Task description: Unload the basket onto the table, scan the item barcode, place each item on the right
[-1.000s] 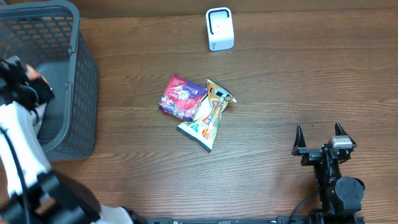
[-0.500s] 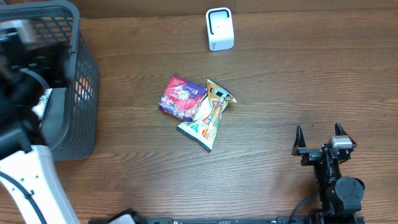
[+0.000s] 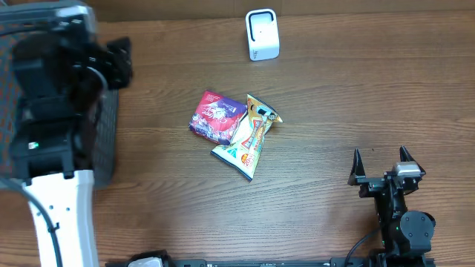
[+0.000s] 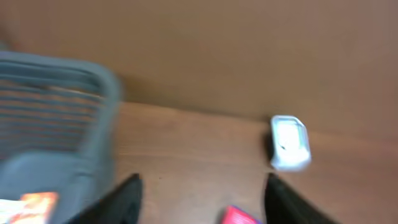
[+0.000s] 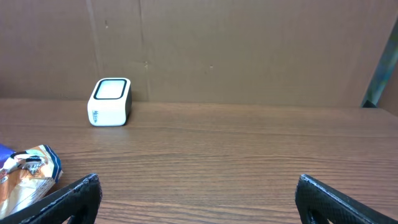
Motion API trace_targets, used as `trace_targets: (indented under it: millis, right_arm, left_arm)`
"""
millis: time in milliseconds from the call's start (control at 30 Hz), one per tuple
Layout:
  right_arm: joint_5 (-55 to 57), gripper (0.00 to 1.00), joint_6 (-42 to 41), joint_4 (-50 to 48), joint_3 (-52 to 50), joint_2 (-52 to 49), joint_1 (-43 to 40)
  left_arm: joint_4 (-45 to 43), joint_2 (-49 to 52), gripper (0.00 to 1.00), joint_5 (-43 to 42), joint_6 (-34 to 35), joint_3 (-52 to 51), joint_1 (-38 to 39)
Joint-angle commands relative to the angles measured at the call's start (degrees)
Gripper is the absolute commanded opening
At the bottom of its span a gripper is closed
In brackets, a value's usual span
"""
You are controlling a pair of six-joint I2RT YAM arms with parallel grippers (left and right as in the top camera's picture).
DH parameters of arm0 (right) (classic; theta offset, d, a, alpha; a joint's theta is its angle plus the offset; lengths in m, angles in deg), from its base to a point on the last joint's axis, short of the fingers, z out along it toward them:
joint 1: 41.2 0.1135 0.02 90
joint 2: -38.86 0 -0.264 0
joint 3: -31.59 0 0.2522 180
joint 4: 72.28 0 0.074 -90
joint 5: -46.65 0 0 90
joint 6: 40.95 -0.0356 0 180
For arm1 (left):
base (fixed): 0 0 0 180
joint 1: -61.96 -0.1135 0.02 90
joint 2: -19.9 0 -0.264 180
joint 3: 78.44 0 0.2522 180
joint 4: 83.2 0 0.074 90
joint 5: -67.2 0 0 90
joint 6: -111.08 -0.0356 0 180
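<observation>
From overhead we see the whole layout. The white scanner (image 3: 262, 34) stands at the far edge of the worktop (image 3: 356, 89). A purple packet (image 3: 217, 116) and a yellow packet (image 3: 251, 136) overlap mid-worktop. The left arm (image 3: 56, 148) covers most of the grey basket (image 3: 108, 133) at the left edge. Only the blurred left wrist view shows an orange item (image 4: 34, 205) inside the basket. Our left hand (image 4: 202, 200) is released beside the basket's rim, its fingers (image 4: 127, 199) apart with only worktop between them. Our right hand (image 3: 380, 157) sits near the front right corner, spread wide, gripping nothing, well apart from the packets. Bare wood lies between the packets and the scanner, and across the right half.
</observation>
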Motion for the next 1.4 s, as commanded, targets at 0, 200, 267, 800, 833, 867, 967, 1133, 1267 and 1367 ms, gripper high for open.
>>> trace_targets:
  millis: [0,200,267,800,833,867,967,1133,1267,1367]
  right_arm:
    - [0.3,1.0,-0.2,-0.3,-0.6,0.6,-0.3]
    - [0.3,1.0,-0.2,-0.3,-0.6,0.6,-0.3]
    - [0.3,1.0,-0.2,-0.3,-0.6,0.6,-0.3]
    - [0.3,1.0,-0.2,-0.3,-0.6,0.6,-0.3]
    - [0.3,1.0,-0.2,-0.3,-0.6,0.6,-0.3]
    - [0.3,1.0,-0.2,-0.3,-0.6,0.6,-0.3]
    - [0.3,1.0,-0.2,-0.3,-0.6,0.6,-0.3]
    - [0.3,1.0,-0.2,-0.3,-0.6,0.6,-0.3]
    - [0.3,1.0,-0.2,-0.3,-0.6,0.6,-0.3]
    - [0.3,1.0,-0.2,-0.3,-0.6,0.6,-0.3]
  left_arm:
    - [-0.7,-0.3,0.58,4.7,-2.4,6.6,-4.7]
    - [-2.4,1.2,0.77,8.2,-3.6,8.2,-16.4]
    - [-2.3,3.8,0.79,8.2,-3.6,8.2,-20.0]
    - [1.2,32.9,0.94,7.8,-10.4,8.2,-24.4]
    - [1.0,33.9,0.93,7.5,-11.6,8.2,-24.4]
    - [1.1,34.7,0.93,7.3,-12.9,8.2,-24.4]
    - [2.0,38.0,0.91,7.3,-16.5,8.2,-24.4]
    - [2.6,42.6,0.86,3.8,-18.2,8.2,-24.3]
    - [2.5,45.0,0.85,3.7,-20.4,8.2,-23.6]
    - [2.1,46.7,0.85,3.5,-20.4,8.2,-23.5]
